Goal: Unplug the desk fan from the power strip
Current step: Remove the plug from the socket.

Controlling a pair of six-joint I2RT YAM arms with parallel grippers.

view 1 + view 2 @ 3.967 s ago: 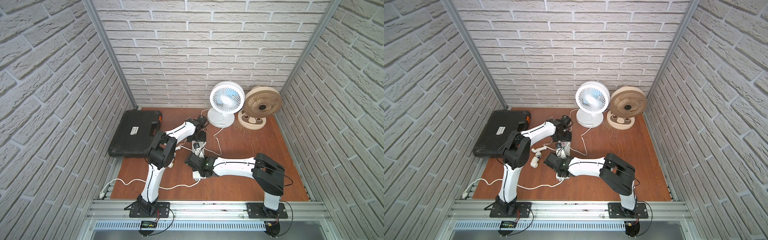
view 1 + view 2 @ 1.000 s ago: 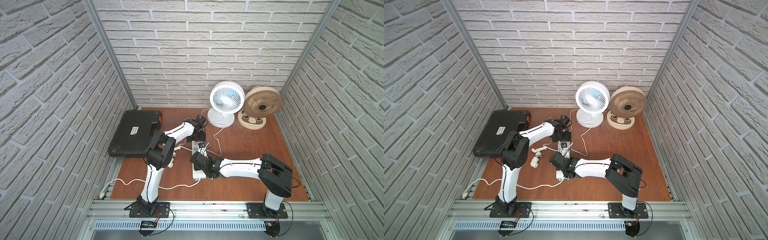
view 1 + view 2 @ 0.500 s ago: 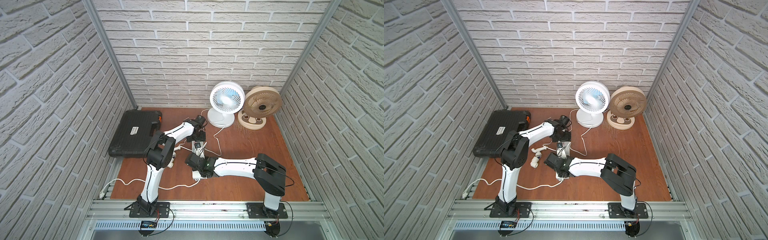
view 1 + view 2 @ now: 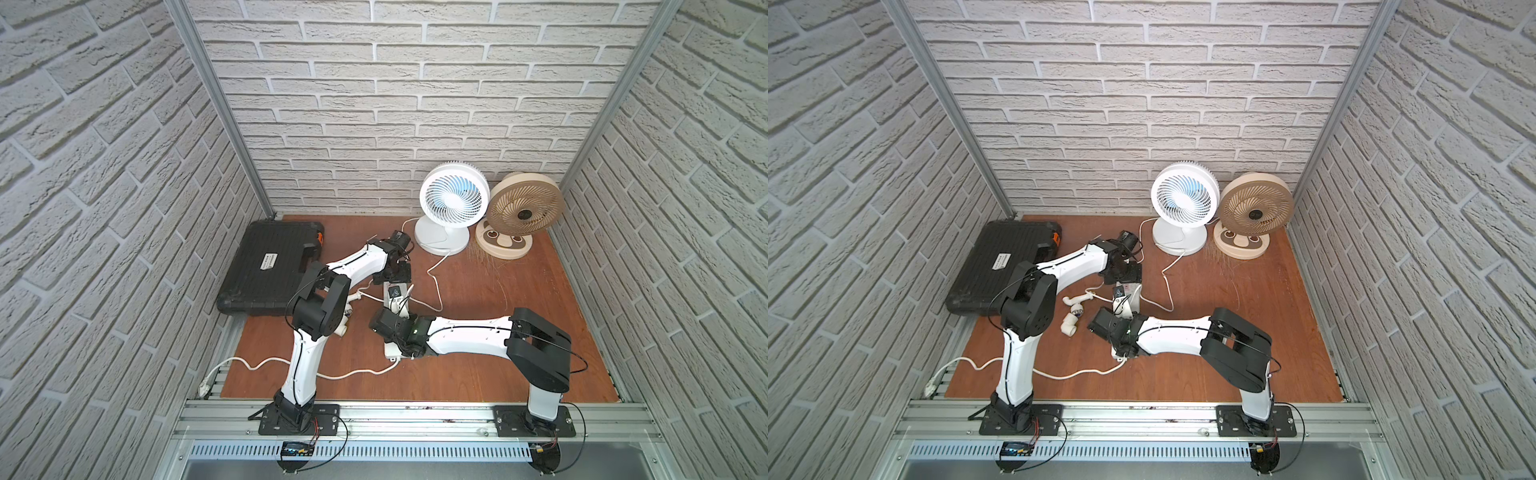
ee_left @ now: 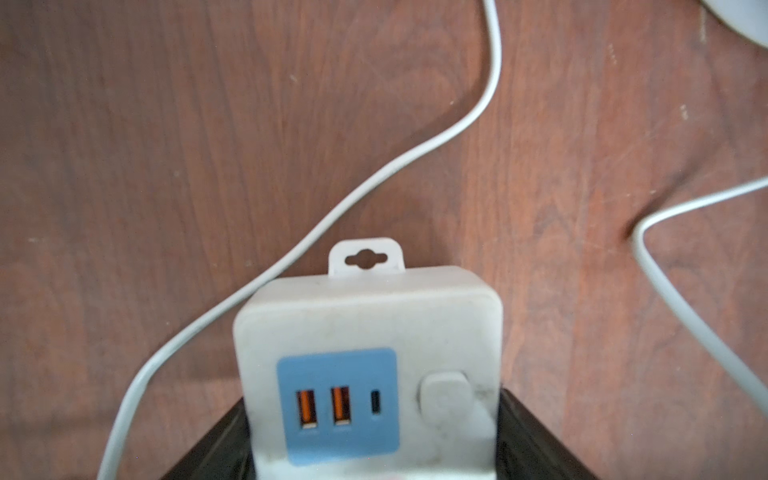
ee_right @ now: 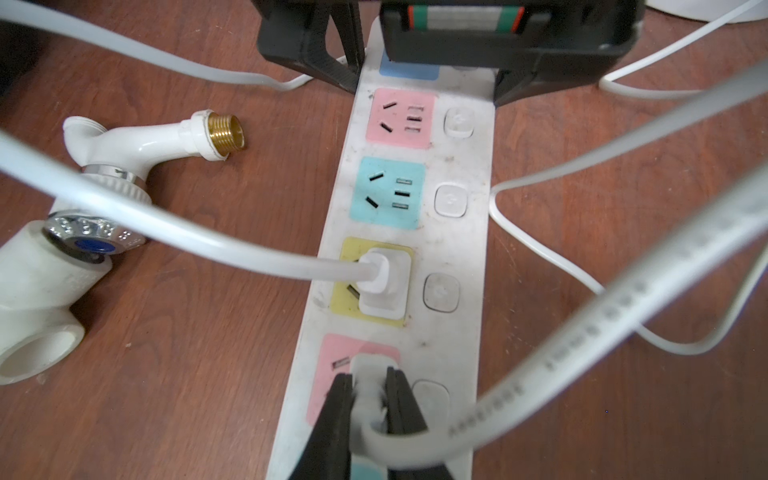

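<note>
Power strip (image 6: 457, 249): lies flat on the wooden table (image 4: 478, 374), between the two arms. Left gripper (image 4: 395, 277): clamped across the strip's end nearest the back wall, beside the blue USB panel (image 5: 338, 405). Right gripper (image 6: 370, 384): closed tight on a white plug (image 6: 369, 365) sitting in a pink socket (image 6: 328, 374). A second plug (image 6: 384, 286) occupies the neighbouring yellow socket (image 6: 343, 291). White desk fan (image 4: 452, 198): upright against the back wall.

In both top views the arms (image 4: 465, 332) cover most of the strip (image 4: 391, 354); its sockets are too small to read. Right wrist view: the right hand (image 6: 369, 380) half hides a plug (image 6: 371, 362), a blurred cord (image 6: 582, 332) crosses in front, and the left hand (image 6: 426, 83) covers the strip's far end.
</note>
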